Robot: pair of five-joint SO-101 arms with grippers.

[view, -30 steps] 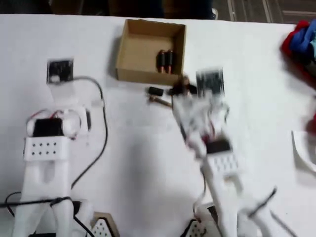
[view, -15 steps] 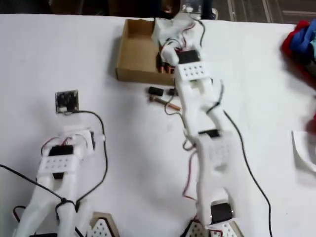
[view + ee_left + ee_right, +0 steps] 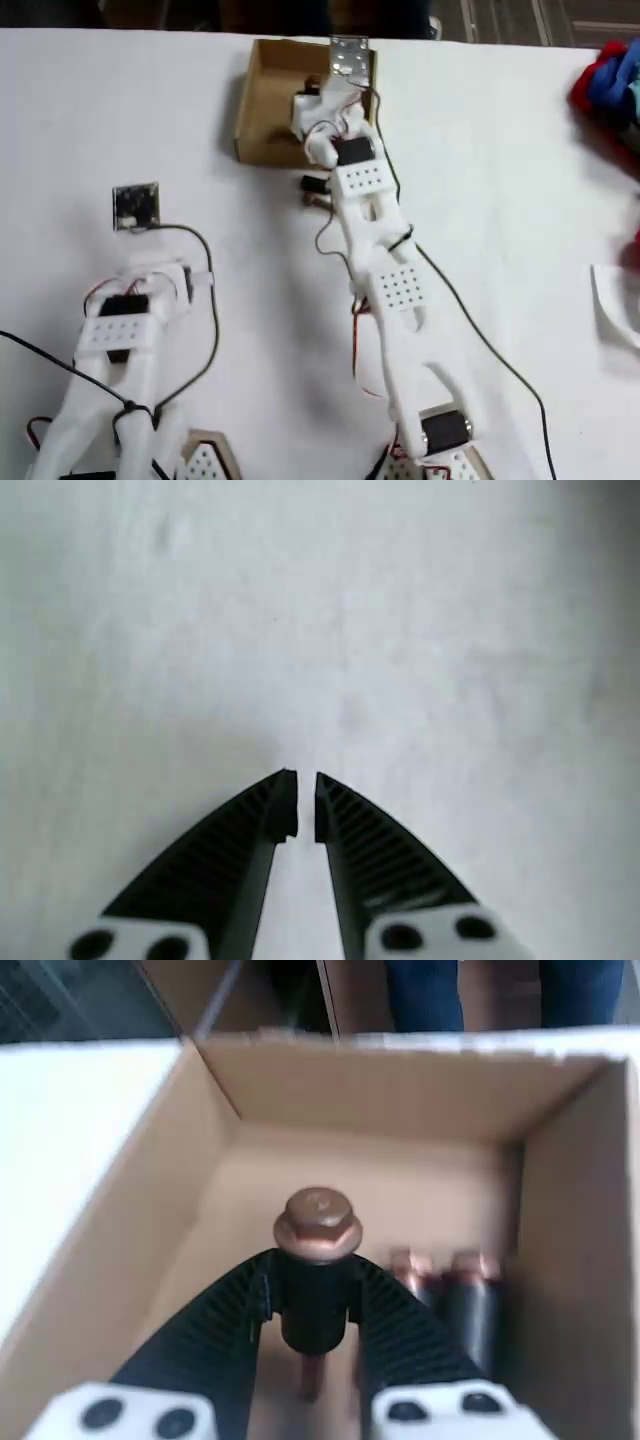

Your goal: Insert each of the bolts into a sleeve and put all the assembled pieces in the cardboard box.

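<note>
The white surface [image 3: 520, 200] carries the cardboard box [image 3: 262, 110], with two assembled pieces [image 3: 450, 1290] lying against one wall. Over the box floor, the right end effector [image 3: 312, 1280] grips a sleeved bolt [image 3: 315, 1250]. A loose sleeve [image 3: 314, 184] and a loose bolt [image 3: 318, 200] lie just outside the box. The left end effector [image 3: 305, 805] is closed and empty.

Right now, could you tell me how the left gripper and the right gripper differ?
The left gripper is shut on nothing; the right gripper clamps a sleeved bolt. The left gripper hangs over bare table, the right gripper over the cardboard box, where two assembled pieces lie. Both have black ribbed fingers.
</note>
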